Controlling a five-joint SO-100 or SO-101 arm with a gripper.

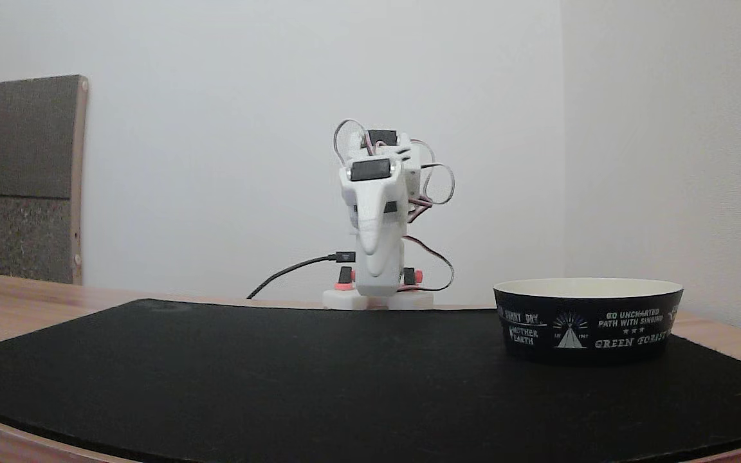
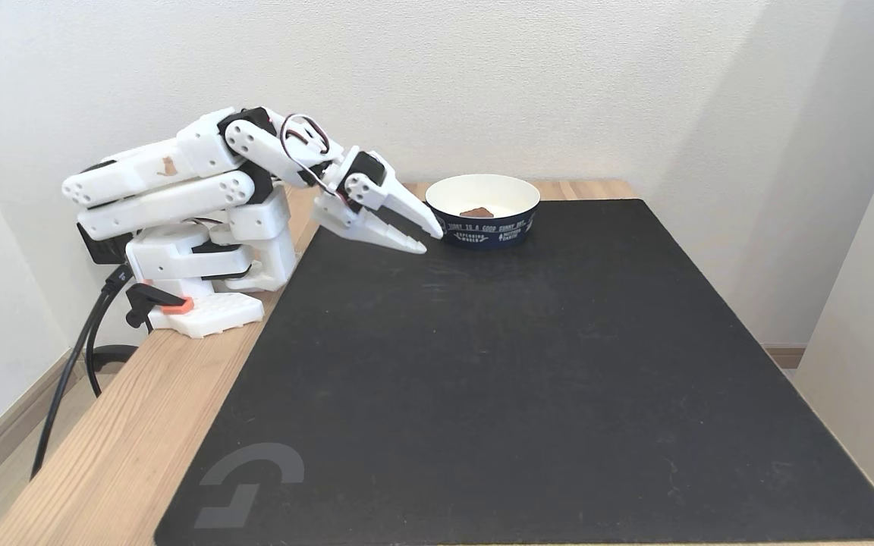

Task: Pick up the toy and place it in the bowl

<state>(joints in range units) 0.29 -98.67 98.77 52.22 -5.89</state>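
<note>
Covering most of the wooden tabletop [image 2: 126,447] is a large black mat [image 2: 528,379], apparently laid down as a plain, dark working surface on which small things stand out. Its wide middle is bare in both fixed views.

At the mat's left edge in the higher fixed view sits the white arm [image 2: 179,189], folded low over its base — upper links doubled back, a posture that reads as a rest pose rather than a reach. A black cable [image 2: 73,364] drops from the base off the tabletop's side. In the low, front-on fixed view the same arm [image 1: 377,218] appears upright and narrow at the back of the mat, wires looping round its top.

The bowl [image 2: 482,220] stands at the mat's far edge, just beside the arm's tip, black outside with white lettering and cream inside. In the low fixed view the bowl [image 1: 589,318] is at the right, its wall hiding whatever lies within.

The end effector [image 2: 425,233] points down and toward the bowl, its tip near the bowl's outer wall (not over the rim). Its two fingers lie close together with only a sliver between them, and nothing is held.

Smallest of all, the toy [image 2: 476,212] — a reddish-brown scrap of colour — lies on the bowl's pale floor. Judging from this, the placing seems done.
</note>
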